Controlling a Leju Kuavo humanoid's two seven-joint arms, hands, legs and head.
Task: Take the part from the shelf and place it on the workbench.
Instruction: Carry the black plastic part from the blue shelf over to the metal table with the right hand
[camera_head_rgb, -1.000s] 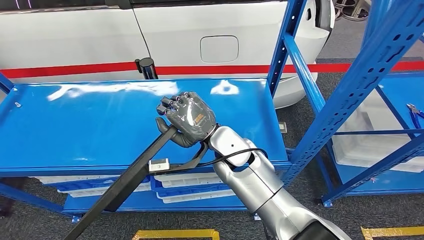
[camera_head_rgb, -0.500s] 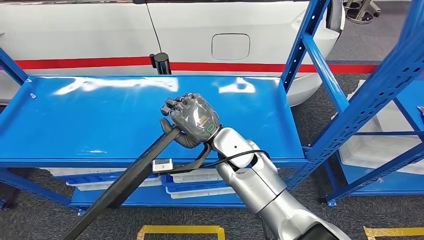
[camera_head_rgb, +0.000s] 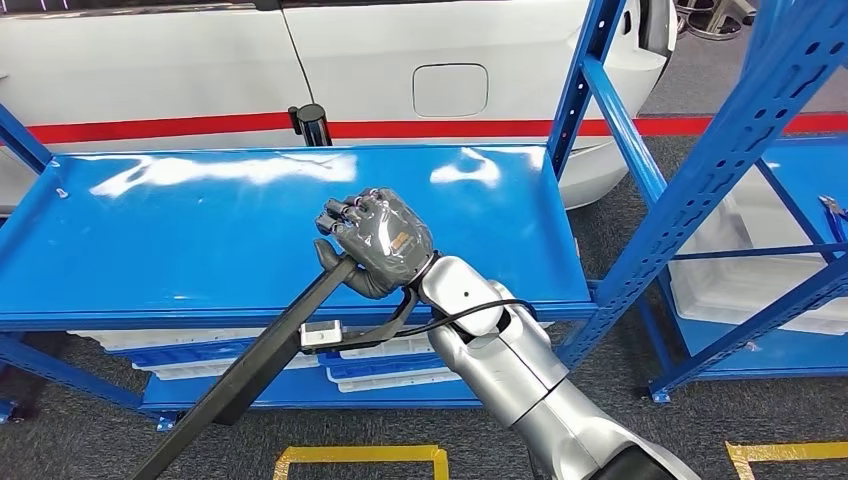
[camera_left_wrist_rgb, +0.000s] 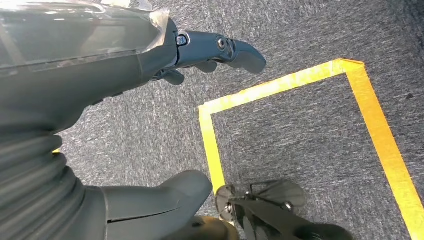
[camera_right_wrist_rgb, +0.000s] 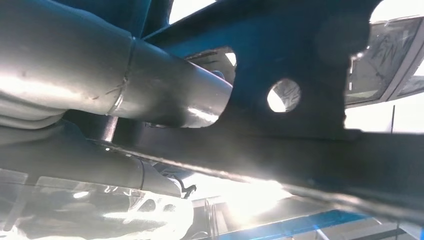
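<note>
The right hand (camera_head_rgb: 378, 240), at the centre of the head view, grips the upper end of the part (camera_head_rgb: 255, 365), a long dark bar slanting to the lower left across the front edge of the blue shelf (camera_head_rgb: 200, 240). The carry step seems in hand. Next: turn toward the desk and lower the part flat. The left hand (camera_left_wrist_rgb: 165, 60) hangs empty over the floor, fingers apart.
</note>
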